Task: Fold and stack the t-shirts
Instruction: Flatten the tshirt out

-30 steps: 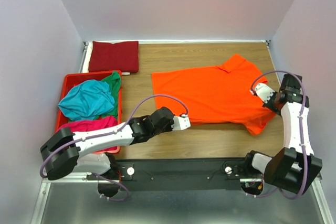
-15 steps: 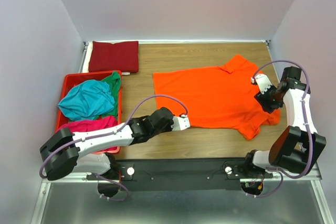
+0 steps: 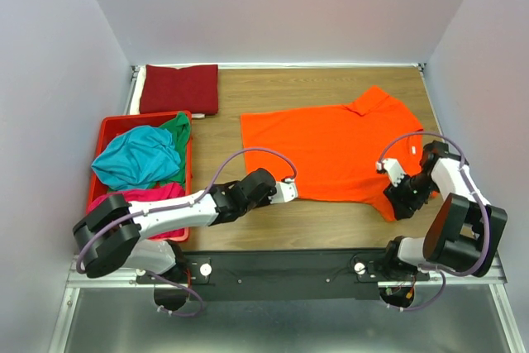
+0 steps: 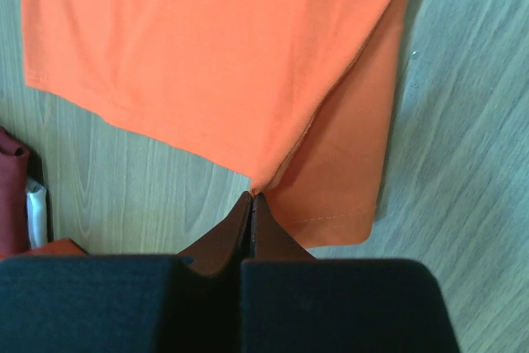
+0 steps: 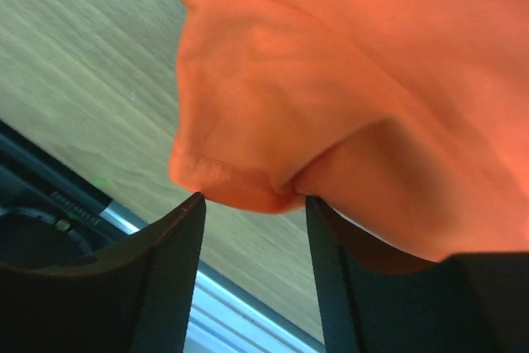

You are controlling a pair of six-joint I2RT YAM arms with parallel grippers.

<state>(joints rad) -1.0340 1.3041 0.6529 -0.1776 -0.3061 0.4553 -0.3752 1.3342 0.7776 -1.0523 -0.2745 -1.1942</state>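
Observation:
The bright orange t-shirt (image 3: pixel 331 148) lies spread across the middle and right of the table. My left gripper (image 3: pixel 291 193) sits at its near left hem corner. In the left wrist view it (image 4: pixel 252 197) is shut, with a peak of orange hem (image 4: pixel 263 178) pinched at its tips. My right gripper (image 3: pixel 397 202) is at the near right sleeve. In the right wrist view it (image 5: pixel 252 200) is open, and a bunched orange sleeve fold (image 5: pixel 240 179) rests just beyond the fingertips, ungripped. A dark red t-shirt (image 3: pixel 179 88) lies folded at the back left.
A red crate (image 3: pixel 124 121) at the left edge holds a teal t-shirt (image 3: pixel 136 157), a green one (image 3: pixel 176 127) and a magenta one (image 3: pixel 140 197). Side walls stand close on both sides. The black arm-base rail (image 3: pixel 281 270) runs along the near edge.
My right gripper has opened, let go of the right sleeve and dropped toward the near edge. The sleeve still sticks out toward the near edge. My left gripper has kept its place.

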